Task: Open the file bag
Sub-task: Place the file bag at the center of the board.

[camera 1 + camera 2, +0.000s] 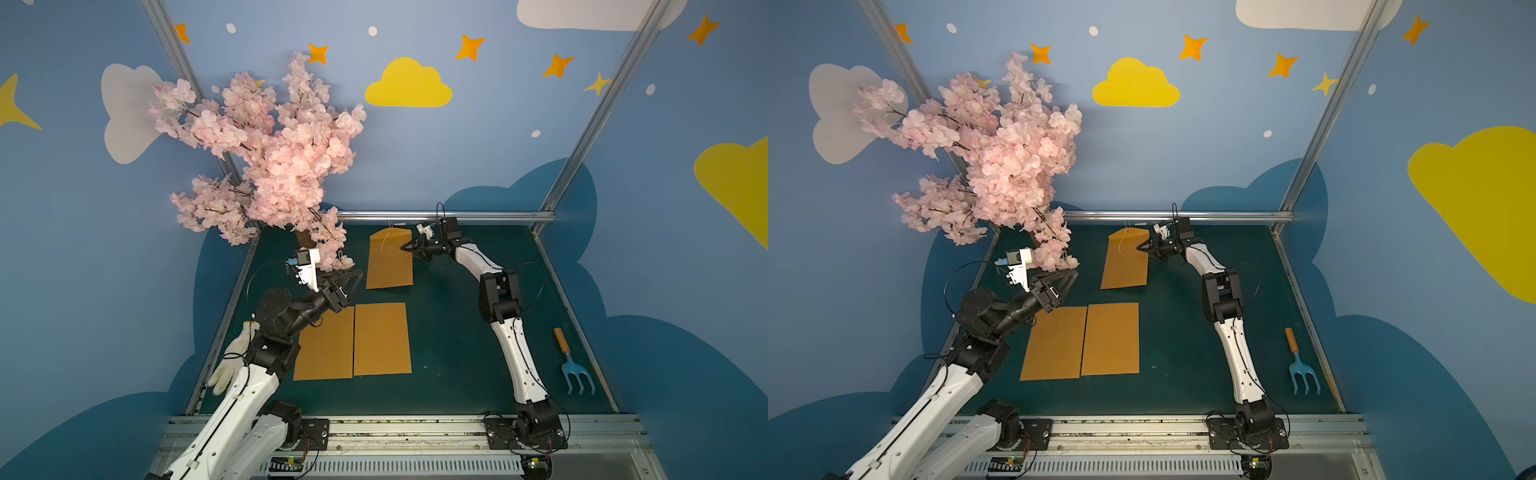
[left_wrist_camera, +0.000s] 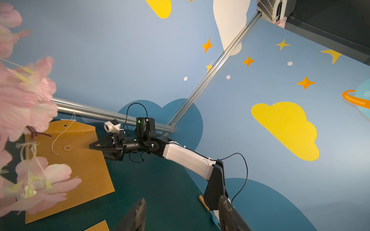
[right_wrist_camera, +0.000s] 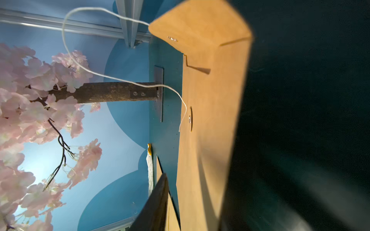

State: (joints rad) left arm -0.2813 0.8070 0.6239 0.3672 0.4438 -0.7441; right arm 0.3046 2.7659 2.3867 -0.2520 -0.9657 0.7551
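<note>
Presently the file bag point(image 1: 390, 262) lies flat at the back of the green table point(image 1: 449, 332), near the rear rail. Its flap is raised and its white string point(image 1: 387, 239) curls loose. The right gripper point(image 1: 405, 248) sits at the bag's right edge with its jaws parted, pinching nothing. The left gripper point(image 1: 356, 277) hovers open and empty by the pink blossom tree point(image 1: 270, 166). Two more brown envelopes point(image 1: 381, 338) lie side by side nearer the front, and a blue garden fork point(image 1: 575, 370) is well apart to the right.
</note>
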